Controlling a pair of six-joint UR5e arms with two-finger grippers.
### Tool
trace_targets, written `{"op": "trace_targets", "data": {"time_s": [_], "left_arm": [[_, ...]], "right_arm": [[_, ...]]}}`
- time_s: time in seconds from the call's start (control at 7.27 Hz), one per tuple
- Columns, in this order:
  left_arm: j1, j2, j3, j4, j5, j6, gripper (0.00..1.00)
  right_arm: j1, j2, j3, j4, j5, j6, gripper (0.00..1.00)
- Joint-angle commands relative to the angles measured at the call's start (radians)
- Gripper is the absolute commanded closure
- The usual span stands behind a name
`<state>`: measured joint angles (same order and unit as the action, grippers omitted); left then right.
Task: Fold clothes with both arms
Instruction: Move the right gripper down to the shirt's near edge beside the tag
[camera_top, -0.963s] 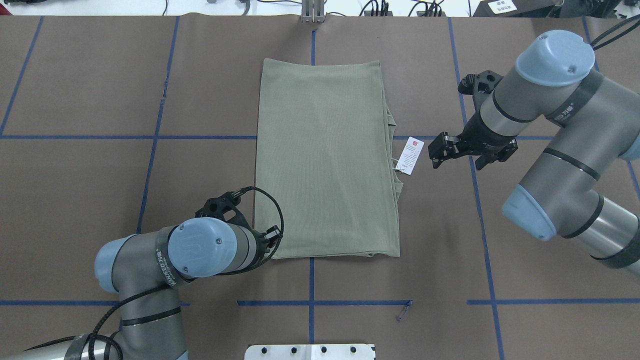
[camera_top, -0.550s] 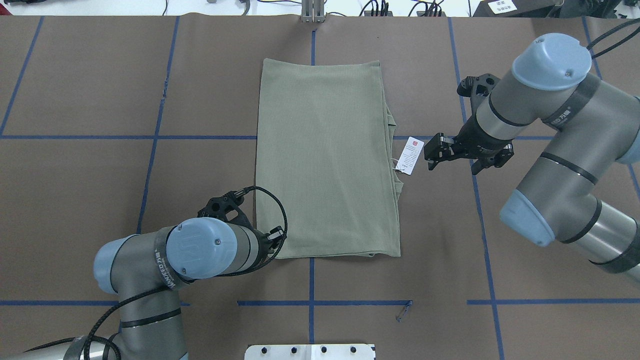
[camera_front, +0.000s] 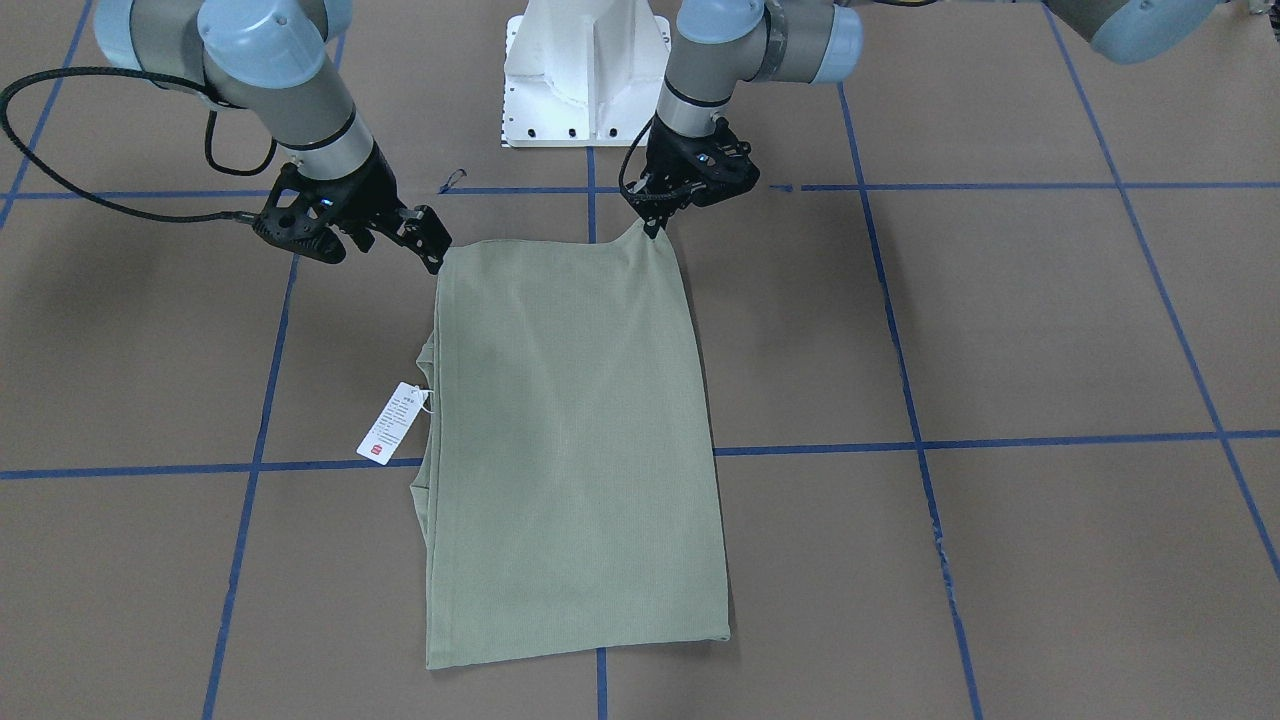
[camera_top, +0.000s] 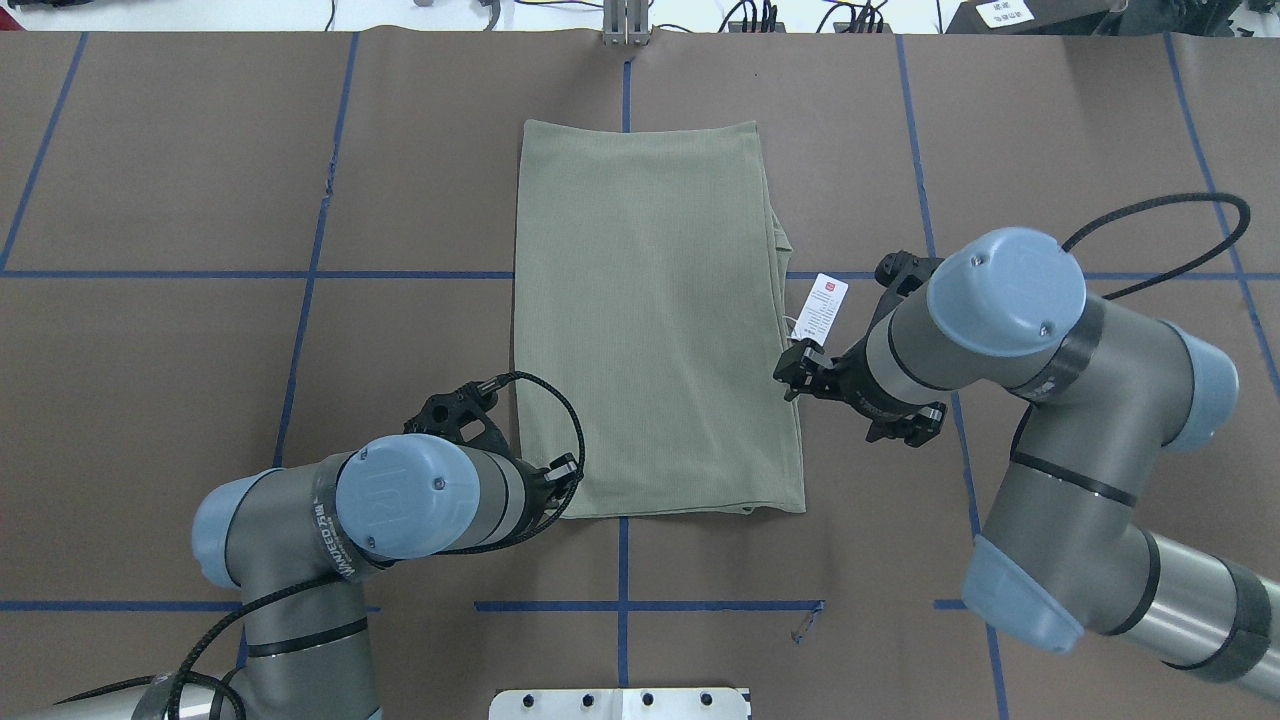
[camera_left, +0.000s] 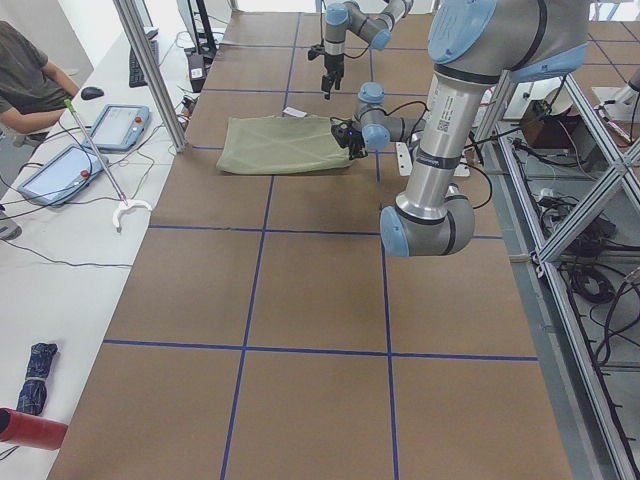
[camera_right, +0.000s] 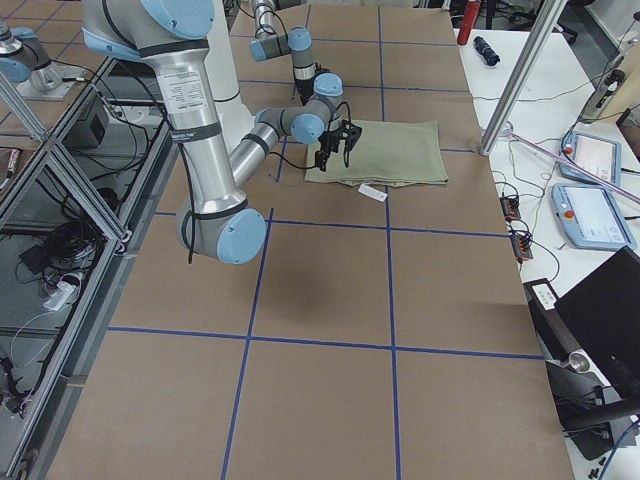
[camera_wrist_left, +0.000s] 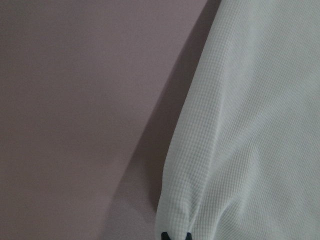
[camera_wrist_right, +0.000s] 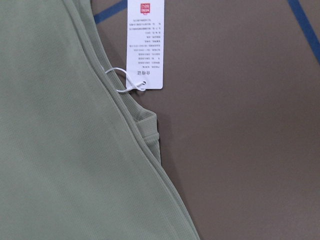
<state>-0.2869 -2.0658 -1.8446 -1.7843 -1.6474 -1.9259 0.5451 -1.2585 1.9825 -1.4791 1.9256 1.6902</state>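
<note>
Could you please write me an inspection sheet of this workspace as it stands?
Surface: brown table cover, blue tape grid.
Job's things: shirt folded into a long rectangle; hang tag lies beside its edge.
Clutter: one loose tape end.
Grippers: left gripper shut on the shirt's near corner, tenting it; right gripper open beside the shirt, holding nothing.
Cables: black cable loops by the left gripper; another arcs behind the right arm.
Surroundings: white pedestal base; a side bench with tablets.

brown table (camera_top: 150, 400), folded shirt (camera_top: 650, 320), hang tag (camera_top: 824, 310)
</note>
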Motion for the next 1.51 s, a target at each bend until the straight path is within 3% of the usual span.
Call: {"op": "trace_targets", "data": {"time_s": [0.0,0.41,0.69,1.38], "left_arm": [[0.000,-0.002,-0.001,-0.001,0.000,0.001,1.00],[0.000,-0.005,0.001,-0.003,0.000,0.001,1.00],[0.000,-0.005,0.001,-0.003,-0.002,0.001,1.00],[0.000,-0.007,0.001,-0.003,0.000,-0.001,1.00]], "right_arm": [[-0.071,-0.022,-0.001,0.034,-0.057,0.120,0.00],[-0.172,0.005,-0.060,0.033,-0.137,0.175,0.00],[-0.177,0.057,-0.129,0.031,-0.149,0.190,0.00],[-0.217,0.068,-0.133,0.014,-0.157,0.206,0.00]]}}
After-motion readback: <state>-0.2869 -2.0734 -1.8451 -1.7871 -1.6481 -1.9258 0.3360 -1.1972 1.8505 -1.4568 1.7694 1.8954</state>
